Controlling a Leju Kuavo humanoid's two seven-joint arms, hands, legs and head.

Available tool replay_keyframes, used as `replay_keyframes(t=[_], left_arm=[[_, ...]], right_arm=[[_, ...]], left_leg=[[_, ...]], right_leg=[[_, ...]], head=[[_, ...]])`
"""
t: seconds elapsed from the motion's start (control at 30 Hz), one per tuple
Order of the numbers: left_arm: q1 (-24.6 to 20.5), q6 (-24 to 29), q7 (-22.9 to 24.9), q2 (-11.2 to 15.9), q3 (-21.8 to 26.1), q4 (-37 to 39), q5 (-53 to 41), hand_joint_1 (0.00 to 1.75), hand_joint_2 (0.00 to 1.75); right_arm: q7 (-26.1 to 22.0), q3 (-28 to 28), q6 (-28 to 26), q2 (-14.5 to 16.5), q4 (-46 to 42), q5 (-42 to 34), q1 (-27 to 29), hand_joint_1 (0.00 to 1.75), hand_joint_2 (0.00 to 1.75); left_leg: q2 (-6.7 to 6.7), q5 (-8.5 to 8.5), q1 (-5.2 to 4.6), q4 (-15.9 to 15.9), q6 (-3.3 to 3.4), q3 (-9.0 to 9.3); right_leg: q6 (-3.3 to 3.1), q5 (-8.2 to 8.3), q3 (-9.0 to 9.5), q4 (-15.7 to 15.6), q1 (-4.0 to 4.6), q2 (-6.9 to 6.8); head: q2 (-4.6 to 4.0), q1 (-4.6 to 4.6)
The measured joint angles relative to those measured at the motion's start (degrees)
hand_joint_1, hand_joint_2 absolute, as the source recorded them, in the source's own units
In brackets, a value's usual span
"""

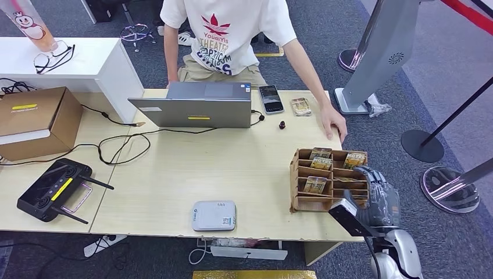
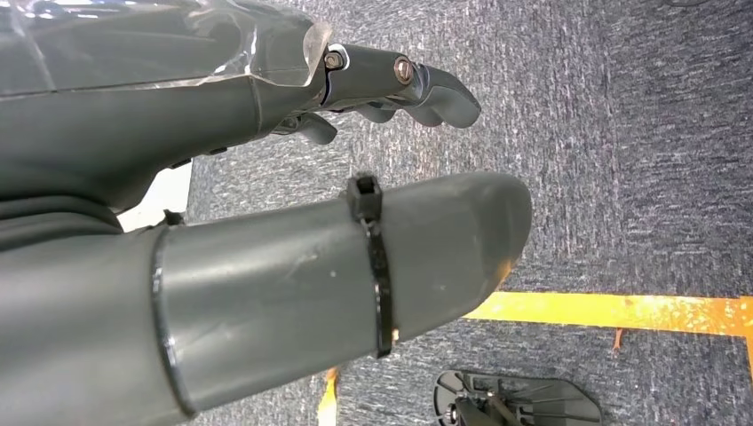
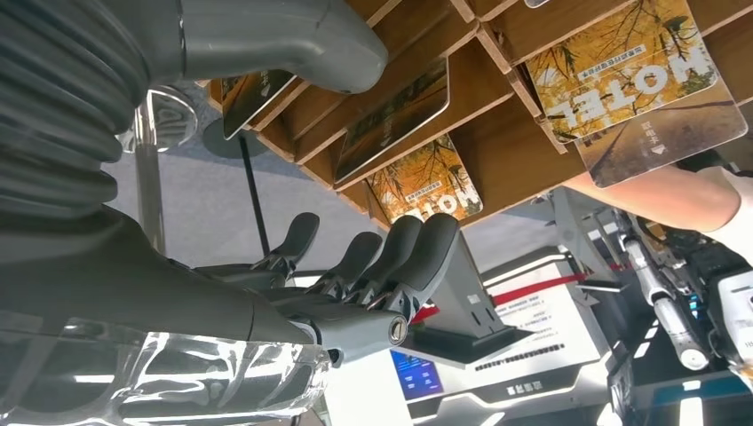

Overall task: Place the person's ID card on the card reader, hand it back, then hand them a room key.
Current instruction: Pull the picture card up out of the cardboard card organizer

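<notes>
A wooden rack [image 1: 325,180] of hotel key cards [image 1: 320,160] stands at the table's right front corner. My right hand [image 1: 378,195] is at the rack's right side, its fingers [image 3: 400,253] spread just below a yellow key card [image 3: 424,182] and holding nothing. The white card reader [image 1: 214,215] lies near the front edge, nothing on it. A small stack of cards [image 1: 300,106] lies at the far side by the person's hand [image 1: 332,125], which rests its fingertips on the table. My left hand [image 2: 266,177] hangs over the carpet, empty, thumb apart from the fingers.
A grey laptop [image 1: 195,104] and a phone [image 1: 270,99] sit at the far edge before the person. A cardboard box [image 1: 35,122] and a black controller [image 1: 55,189] occupy the left. Cables [image 1: 122,145] cross the table. Stanchion bases [image 1: 427,145] stand right of the table.
</notes>
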Motion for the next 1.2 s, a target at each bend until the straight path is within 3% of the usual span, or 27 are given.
replay_keyframes(t=[0.47, 0.8, 1.2], left_arm=[[0.16, 0.1, -0.16, 0.16, 0.05, 0.02, 0.25, 0.0, 0.0], [0.18, 0.59, -0.21, 0.18, 0.44, 0.02, 0.52, 0.0, 0.0], [0.17, 0.61, -0.26, 0.21, 0.48, 0.02, 0.5, 0.0, 0.0]], right_arm=[[-0.82, 0.0, 0.2, -0.01, 2.44, 0.02, -2.02, 0.8, 1.75], [-1.48, 0.34, 0.26, -0.01, 4.04, 0.06, -3.8, 1.23, 1.75], [-1.67, 0.44, 0.11, -0.03, 4.62, -0.08, -4.16, 1.35, 1.75]], left_leg=[[0.0, 0.0, 0.0, 0.0, 0.0, 0.0], [0.0, 0.0, 0.0, 0.0, 0.0, 0.0], [0.0, 0.0, 0.0, 0.0, 0.0, 0.0]], right_leg=[[0.0, 0.0, 0.0, 0.0, 0.0, 0.0], [0.0, 0.0, 0.0, 0.0, 0.0, 0.0], [0.0, 0.0, 0.0, 0.0, 0.0, -0.01]], head=[[0.0, -0.01], [0.0, 0.0], [0.0, 0.0]])
